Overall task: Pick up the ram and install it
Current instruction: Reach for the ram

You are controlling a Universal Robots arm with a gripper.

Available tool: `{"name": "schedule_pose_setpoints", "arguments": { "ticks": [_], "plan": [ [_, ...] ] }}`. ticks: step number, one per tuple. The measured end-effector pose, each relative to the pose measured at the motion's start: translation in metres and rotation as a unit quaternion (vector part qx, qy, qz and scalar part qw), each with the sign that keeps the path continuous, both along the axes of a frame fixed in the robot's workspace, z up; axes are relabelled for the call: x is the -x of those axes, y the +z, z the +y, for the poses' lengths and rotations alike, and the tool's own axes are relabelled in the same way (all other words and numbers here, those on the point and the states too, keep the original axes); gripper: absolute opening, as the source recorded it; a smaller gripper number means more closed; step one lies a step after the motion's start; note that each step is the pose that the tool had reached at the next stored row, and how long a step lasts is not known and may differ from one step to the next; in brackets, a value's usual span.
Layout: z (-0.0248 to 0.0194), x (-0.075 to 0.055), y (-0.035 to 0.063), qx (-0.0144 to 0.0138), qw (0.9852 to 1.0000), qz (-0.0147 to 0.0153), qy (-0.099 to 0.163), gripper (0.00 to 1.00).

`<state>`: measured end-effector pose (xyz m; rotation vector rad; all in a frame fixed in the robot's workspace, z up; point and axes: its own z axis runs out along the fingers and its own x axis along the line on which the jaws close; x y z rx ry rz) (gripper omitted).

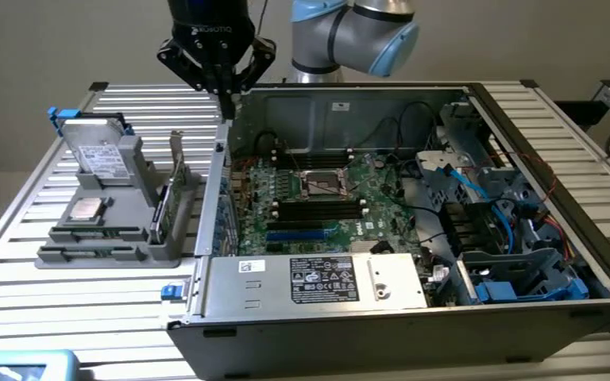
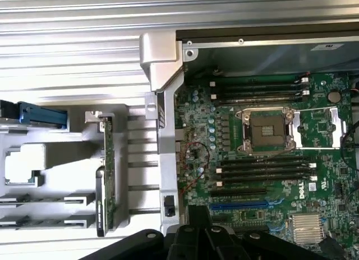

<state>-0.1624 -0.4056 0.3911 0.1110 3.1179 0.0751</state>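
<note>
My gripper (image 1: 223, 89) hangs shut and empty high over the back corner of the open computer case (image 1: 527, 143), on the exterior view's left. Its black body (image 2: 210, 240) shows in the wrist view. The ram (image 1: 160, 210) looks like the thin dark-edged stick standing on edge in the grey holder (image 1: 114, 242) beside the case, well below and in front of the gripper; it appears as ram (image 2: 100, 204) in the wrist view. Inside the case, the green motherboard (image 1: 374, 218) has long black memory slots (image 2: 263, 166) on both sides of the processor socket (image 2: 268, 131).
The holder also carries an upright expansion card (image 1: 178, 163) with a metal bracket, a hard drive (image 1: 98, 155) and a square silvery chip (image 1: 85, 209). A silver power supply box (image 1: 316, 278) sits at the case front. Cables and blue drive cages (image 1: 517, 278) crowd the exterior view's right.
</note>
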Motion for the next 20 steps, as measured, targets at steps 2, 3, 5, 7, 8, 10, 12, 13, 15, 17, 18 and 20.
{"name": "schedule_pose_setpoints", "arguments": {
  "ticks": [2,3,5,7,8,10,12,13,15,17,18,20],
  "plan": [
    [-0.0017,0.008,-0.0003,0.0,1.0,0.0,0.0,0.11],
    [-0.0025,0.012,-0.0005,0.0,1.0,0.0,0.0,0.11],
    [-0.0034,0.02,-0.0013,0.0001,1.0,0.0,0.0,0.11],
    [-0.0043,0.028,-0.0026,0.0,1.0,0.0,0.0,0.11],
    [-0.0048,0.032,-0.0033,0.0001,1.0,0.0001,0.0,0.11],
    [-0.0076,0.039,-0.0046,0.0,1.0,0.0,0.0,0.11],
    [-0.0115,0.045,-0.0058,0.0001,1.0,0.0,0.0,0.11],
    [-0.0136,0.048,-0.0064,0.0,1.0,0.0,0.0,0.11],
    [-0.0174,0.053,-0.0079,0.0,1.0,0.0,0.0,0.11],
    [-0.0207,0.059,-0.0097,0.0,1.0,0.0,0.0,0.11],
    [-0.0221,0.062,-0.0107,0.0001,1.0,0.0001,0.0,0.11],
    [-0.0243,0.071,-0.0128,0.0001,1.0,0.0,0.0,0.11]
  ]
}}
